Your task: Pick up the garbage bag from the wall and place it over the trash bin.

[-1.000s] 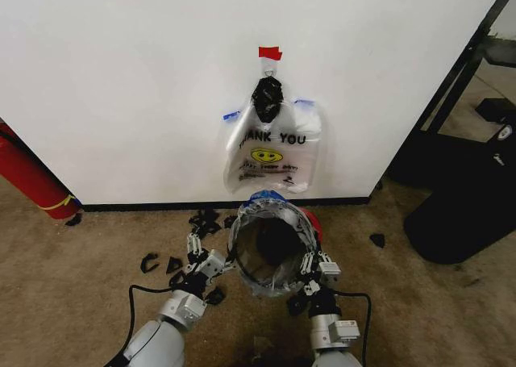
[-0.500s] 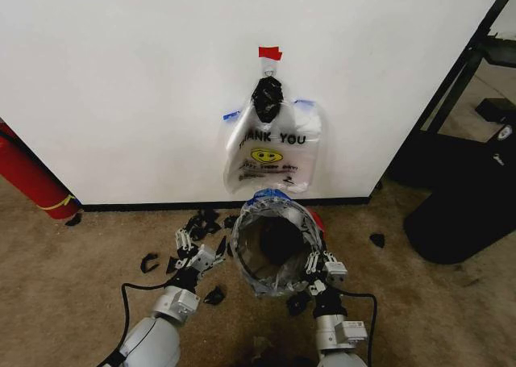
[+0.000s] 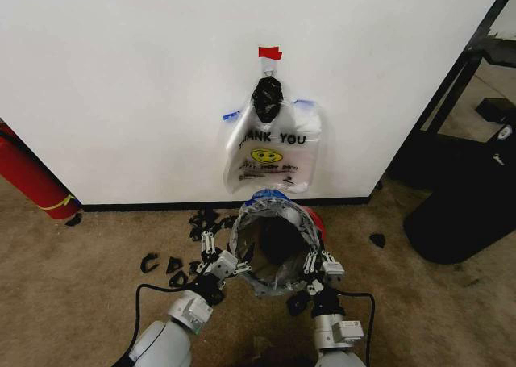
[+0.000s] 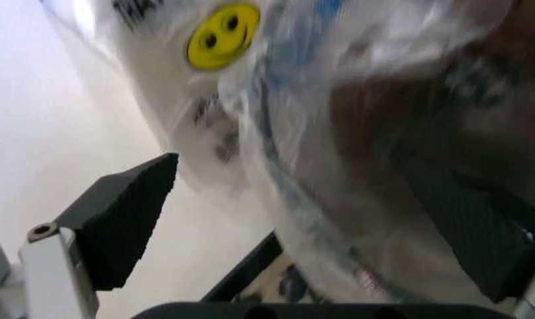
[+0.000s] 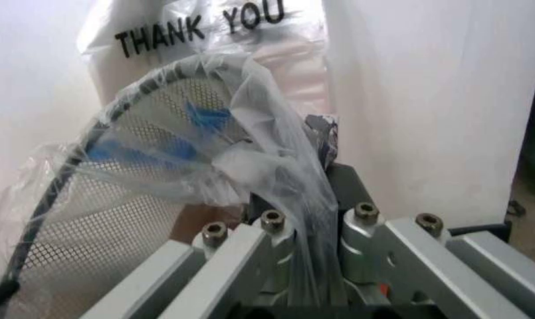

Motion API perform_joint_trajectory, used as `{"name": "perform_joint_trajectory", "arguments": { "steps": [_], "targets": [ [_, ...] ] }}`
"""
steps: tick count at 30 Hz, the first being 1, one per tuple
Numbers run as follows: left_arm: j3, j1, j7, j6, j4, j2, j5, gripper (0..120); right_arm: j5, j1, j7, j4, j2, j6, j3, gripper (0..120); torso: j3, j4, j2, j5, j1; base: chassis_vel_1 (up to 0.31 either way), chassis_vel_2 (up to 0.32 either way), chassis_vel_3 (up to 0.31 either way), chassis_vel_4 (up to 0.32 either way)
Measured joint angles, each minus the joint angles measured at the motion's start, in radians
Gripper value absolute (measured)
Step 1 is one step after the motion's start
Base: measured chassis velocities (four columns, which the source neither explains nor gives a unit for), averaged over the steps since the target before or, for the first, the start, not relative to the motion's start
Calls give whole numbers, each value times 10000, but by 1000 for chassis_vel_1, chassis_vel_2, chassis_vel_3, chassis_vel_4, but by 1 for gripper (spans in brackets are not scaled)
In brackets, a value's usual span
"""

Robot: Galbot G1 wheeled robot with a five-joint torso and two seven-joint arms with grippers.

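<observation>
- Below the wall, on the carpet, the trash bin sits tipped toward the robot, and the garbage bag is already stretched around its rim, clear film over the black mouth, a sliver of red side showing at the right.
- At the right edge of the rim, the right claw is clamped on the garbage bag, the film pinched between its closed fingers.
- At the left edge, the left claw stands apart, its pads open on either side of the bagged rim without gripping it.
- Risk, as I judge it: the film is thin and held on one side only. A pull from the right claw could drag the bag off the far rim, or tear it where it is pinched.
- A further risk: the bin looks light and is leaning, so a nudge from the open left claw closing on the rim may roll or shove it.
- The bunch of bags hangs just above on the wall, near enough for a raised claw to snag.
- The right wrist view alone shows a mesh bin wall and blue handles bunched at the rim; the left wrist view alone shows the open pads straddling the film.
</observation>
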Motion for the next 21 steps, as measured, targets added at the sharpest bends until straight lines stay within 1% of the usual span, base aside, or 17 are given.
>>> {"name": "perform_joint_trajectory", "arguments": {
  "steps": [2, 4, 6, 12, 18, 21],
  "targets": [
    [-23, -79, -136, 163, 163, -3, 141, 100, -75, 0, 7, -4, 17, 0, -23, 1, 0, 0, 0, 0, 0, 0, 0, 0, 0],
    [-86, -121, -698, 578, 266, -49, 268, 100, -198, -17, 26, -4, 49, 11, -35, 1, 0, 0, 0, 0, 0, 0, 0, 0, 0],
    [-166, -16, -972, 723, 203, -100, 304, 100, -215, -34, 64, 4, 53, 11, -33, 1, 0, 0, 0, 0, 0, 0, 0, 0, 0],
    [-230, 238, -1157, 857, -98, -193, 321, 99, -212, -36, 121, 24, 56, 11, 26, 1, 0, 0, 0, 1, 0, 0, 0, 0, 0],
    [-441, 45, -1430, 868, 292, -384, 490, 99, -53, -133, 79, 163, 4, 13, 58, 1, 0, 0, 0, 1, 0, 0, 0, 0, 0],
    [-496, 37, -1544, 846, 456, -456, 510, 99, 259, -220, -104, 220, -83, 77, 158, 1, 0, 0, 0, 1, 0, 0, 0, 0, 0]
  ]
}}
